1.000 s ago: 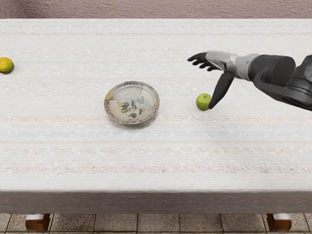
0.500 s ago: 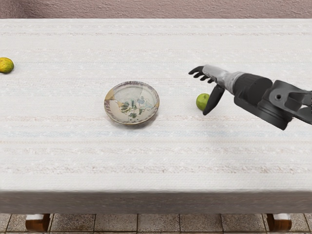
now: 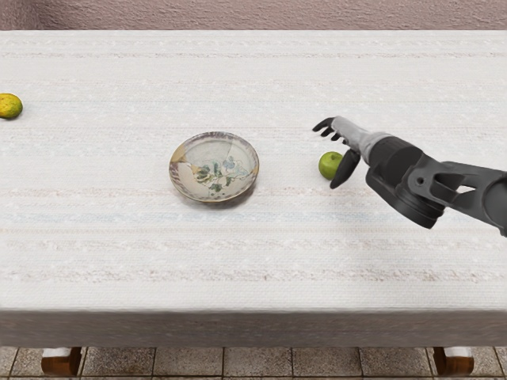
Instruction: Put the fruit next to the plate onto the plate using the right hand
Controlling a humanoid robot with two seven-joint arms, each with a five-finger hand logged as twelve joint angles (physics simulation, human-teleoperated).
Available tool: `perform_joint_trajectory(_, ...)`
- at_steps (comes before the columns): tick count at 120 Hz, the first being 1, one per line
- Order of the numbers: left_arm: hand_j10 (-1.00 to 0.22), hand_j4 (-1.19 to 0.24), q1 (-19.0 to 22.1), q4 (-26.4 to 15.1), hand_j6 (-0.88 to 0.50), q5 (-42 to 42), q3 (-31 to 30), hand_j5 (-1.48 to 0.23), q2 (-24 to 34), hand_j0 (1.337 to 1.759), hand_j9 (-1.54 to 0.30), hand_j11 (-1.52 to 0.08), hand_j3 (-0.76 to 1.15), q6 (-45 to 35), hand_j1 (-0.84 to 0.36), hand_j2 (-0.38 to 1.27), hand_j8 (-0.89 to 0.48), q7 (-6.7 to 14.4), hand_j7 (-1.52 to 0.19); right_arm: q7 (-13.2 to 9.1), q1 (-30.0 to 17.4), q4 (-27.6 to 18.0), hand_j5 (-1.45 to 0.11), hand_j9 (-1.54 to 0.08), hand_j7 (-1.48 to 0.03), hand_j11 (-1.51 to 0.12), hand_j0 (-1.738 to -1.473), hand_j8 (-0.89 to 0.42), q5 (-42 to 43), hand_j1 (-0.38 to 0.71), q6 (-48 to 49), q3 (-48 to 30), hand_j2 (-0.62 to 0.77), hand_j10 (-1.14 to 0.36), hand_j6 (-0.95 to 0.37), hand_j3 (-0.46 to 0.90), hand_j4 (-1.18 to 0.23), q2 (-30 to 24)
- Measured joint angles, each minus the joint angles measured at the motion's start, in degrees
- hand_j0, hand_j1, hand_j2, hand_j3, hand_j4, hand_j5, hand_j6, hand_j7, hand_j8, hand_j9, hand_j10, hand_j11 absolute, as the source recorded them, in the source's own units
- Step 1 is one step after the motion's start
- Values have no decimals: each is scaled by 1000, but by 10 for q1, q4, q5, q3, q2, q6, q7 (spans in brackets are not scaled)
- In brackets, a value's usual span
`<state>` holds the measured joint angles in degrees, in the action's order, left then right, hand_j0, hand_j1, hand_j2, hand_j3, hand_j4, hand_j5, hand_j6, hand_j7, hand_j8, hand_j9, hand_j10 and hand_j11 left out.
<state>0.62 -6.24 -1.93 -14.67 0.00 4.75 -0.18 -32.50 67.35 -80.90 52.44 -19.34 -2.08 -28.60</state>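
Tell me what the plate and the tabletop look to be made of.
Plate: likely glazed ceramic, judging by its glossy rim, painted blue-green floral pattern and beige patches. Tabletop: seems covered in matte woven cloth, off-white with faint stripes and a nubby texture. The legs below look like dark wood.

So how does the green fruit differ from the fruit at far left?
The green fruit is plain green; the far-left fruit is yellow-orange. The green fruit lies right of the plate, beside the right hand; the far-left fruit lies alone, cut by the picture's edge. Both are round and rest on the table.
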Motion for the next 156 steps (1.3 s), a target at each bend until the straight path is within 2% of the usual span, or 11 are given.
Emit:
perform_joint_trajectory(70,-245,-245,0,0,-245,0,0,-318,0,1658,-318,-318,0,0,55,49,-245,0,-318,8,-24,97,-385,-385,-385,-385,-1658,-298,-7,5,0,1,-57,-298,-299,0,-298,56)
perform_joint_trajectory(121,-245,-245,0,0,-245,0,0,-318,0,1658,-318,-318,0,0,55,49,-245,0,-318,5,-29,124,-408,-408,-408,-408,-1658,-316,-14,26,2,1,-60,-315,-316,0,-315,68)
perform_joint_trajectory(156,-245,-245,0,0,-245,0,0,-318,0,1658,-318,-318,0,0,55,49,-245,0,-318,0,-1,122,-425,-425,-425,-425,-1658,-329,-59,42,29,1,-63,-328,-329,0,-328,71)
